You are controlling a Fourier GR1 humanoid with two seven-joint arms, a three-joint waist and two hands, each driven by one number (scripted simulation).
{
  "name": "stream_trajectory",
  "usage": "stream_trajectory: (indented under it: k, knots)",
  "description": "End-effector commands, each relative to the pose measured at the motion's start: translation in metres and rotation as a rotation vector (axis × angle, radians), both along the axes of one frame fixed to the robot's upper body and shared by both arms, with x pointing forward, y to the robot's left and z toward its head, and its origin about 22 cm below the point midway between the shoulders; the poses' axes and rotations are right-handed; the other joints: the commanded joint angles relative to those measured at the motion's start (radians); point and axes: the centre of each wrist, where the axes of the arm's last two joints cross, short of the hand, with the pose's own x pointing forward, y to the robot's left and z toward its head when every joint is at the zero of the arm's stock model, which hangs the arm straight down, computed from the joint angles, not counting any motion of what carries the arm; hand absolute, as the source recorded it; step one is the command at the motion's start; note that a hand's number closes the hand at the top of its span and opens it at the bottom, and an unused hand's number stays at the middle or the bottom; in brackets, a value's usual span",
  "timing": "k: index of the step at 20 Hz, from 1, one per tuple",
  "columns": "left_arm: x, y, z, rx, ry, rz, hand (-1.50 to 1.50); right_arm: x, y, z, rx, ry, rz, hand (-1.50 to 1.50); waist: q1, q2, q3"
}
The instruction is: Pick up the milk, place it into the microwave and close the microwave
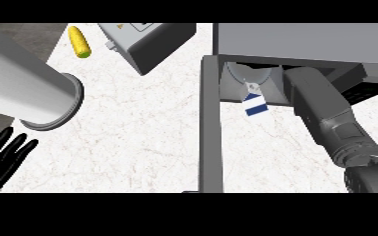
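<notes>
The milk carton (254, 101), white with blue stripes, is tilted at the mouth of the open microwave (295, 40), just in front of its round glass plate (244, 73). The microwave door (210, 130) stands open, seen edge-on as a grey bar running toward me. My right forearm (325, 112) reaches into the cavity right of the carton. The right hand is hidden in the dark interior, and I cannot tell whether it touches the carton. My left hand (13, 150) rests at the lower left edge with straight fingers, holding nothing.
A yellow corn cob (80, 42) lies at the back left of the white marble counter (133, 130). A grey box-shaped appliance (148, 42) sits at the back centre. A large pale cylinder (37, 87) lies at the left.
</notes>
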Motion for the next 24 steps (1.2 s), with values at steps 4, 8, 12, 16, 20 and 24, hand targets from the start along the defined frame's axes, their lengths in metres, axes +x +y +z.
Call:
stream_trajectory:
  k: [4,8,12,16,20,24]
  knots:
    - [0.011,-0.021,-0.024,0.032,0.061,-0.162,-1.50,-0.013,0.003,-0.025,0.210,-0.016,0.187,-1.50,-0.050,-0.030,-0.008]
    - [0.013,-0.027,-0.039,0.067,0.058,-0.200,-1.50,-0.033,0.037,-0.061,0.352,0.022,0.236,-1.50,-0.062,-0.039,-0.009]
    - [0.021,-0.038,-0.043,0.110,0.057,-0.200,-1.50,-0.065,0.020,-0.103,0.404,0.058,0.279,-1.50,-0.090,-0.051,-0.010]
    - [0.029,-0.057,-0.046,0.142,0.066,-0.215,-1.50,-0.089,0.033,-0.130,0.427,0.092,0.296,-1.50,-0.105,-0.057,-0.011]
    - [0.042,-0.070,-0.047,0.131,0.063,-0.208,1.50,-0.107,0.015,-0.143,0.350,0.134,0.252,-1.50,-0.128,-0.065,-0.012]
    - [0.054,-0.078,-0.059,0.176,0.065,-0.223,1.50,-0.147,-0.019,-0.170,0.339,0.167,0.237,-1.50,-0.142,-0.066,-0.014]
